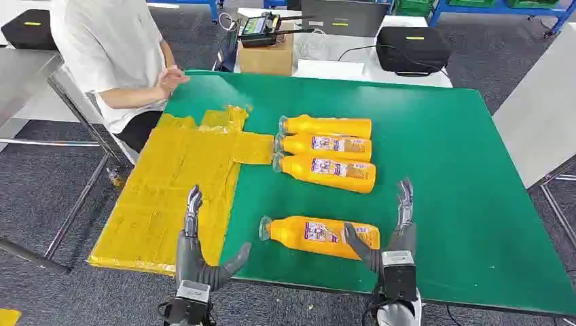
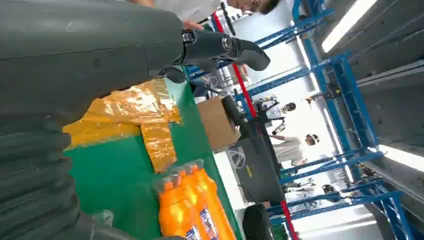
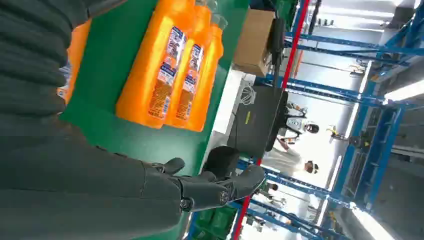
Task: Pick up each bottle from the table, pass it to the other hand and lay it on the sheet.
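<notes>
Lying crosswise, cap toward the yellow sheet [image 1: 170,183], the near bottle [image 1: 318,236] lies well below the released right hand's [image 1: 394,238] thumb; label unreadable. Left hand [image 1: 197,255] released.

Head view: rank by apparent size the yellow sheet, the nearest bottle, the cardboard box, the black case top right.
1. yellow sheet, clearly largest
2. nearest bottle
3. black case
4. cardboard box

Bottle versus case is unsure: the bottle lies nearer the camera.
</notes>
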Controlling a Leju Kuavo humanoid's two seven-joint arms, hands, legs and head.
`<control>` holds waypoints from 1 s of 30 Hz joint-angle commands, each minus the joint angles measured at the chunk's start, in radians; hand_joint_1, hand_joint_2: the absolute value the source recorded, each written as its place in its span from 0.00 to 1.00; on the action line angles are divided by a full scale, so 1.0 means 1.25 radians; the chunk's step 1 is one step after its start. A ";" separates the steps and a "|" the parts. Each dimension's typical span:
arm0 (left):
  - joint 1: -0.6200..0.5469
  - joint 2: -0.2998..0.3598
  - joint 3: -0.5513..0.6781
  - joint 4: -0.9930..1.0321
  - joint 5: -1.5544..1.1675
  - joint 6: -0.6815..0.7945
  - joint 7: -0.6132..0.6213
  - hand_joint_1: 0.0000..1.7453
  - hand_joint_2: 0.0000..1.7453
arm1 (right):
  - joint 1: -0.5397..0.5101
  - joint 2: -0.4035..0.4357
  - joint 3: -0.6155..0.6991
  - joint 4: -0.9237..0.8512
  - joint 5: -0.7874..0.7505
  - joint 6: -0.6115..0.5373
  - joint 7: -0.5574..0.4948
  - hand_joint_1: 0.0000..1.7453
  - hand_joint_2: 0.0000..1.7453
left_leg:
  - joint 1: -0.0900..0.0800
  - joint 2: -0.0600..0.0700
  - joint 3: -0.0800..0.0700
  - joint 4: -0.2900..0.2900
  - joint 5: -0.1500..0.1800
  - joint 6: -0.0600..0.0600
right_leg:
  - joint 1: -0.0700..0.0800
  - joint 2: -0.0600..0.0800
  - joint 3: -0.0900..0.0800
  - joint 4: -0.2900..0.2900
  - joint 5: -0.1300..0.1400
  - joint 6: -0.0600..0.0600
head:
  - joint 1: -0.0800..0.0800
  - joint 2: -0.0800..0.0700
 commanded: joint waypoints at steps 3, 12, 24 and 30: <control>-0.026 0.021 -0.007 0.028 0.007 0.006 0.001 0.00 1.00 | -0.054 -0.015 0.016 0.070 0.005 0.001 0.001 0.00 1.00 | 0.000 0.000 0.001 -0.002 0.000 0.002 | 0.001 0.001 0.001 -0.002 0.001 -0.003 | 0.000 0.000; -0.028 0.021 -0.003 0.011 -0.013 0.028 0.001 0.00 1.00 | -0.077 -0.028 0.027 0.096 0.054 -0.018 0.005 0.00 1.00 | 0.000 0.001 0.001 -0.002 0.000 0.002 | 0.001 0.001 0.001 -0.002 0.001 -0.003 | 0.000 0.000; -0.017 -0.004 0.038 -0.017 -0.014 0.048 -0.015 0.00 1.00 | -0.113 -0.057 0.136 0.137 0.162 0.036 0.028 0.00 1.00 | 0.000 0.000 0.001 -0.002 0.000 0.002 | 0.001 0.001 0.001 -0.002 0.001 -0.003 | 0.000 0.000; -0.034 -0.005 0.044 -0.006 0.044 -0.013 -0.002 0.00 1.00 | -0.149 -0.117 0.199 0.208 0.305 0.085 0.117 0.00 1.00 | 0.001 0.001 0.001 -0.003 0.001 0.003 | 0.002 0.002 0.001 -0.004 0.002 -0.004 | 0.000 0.000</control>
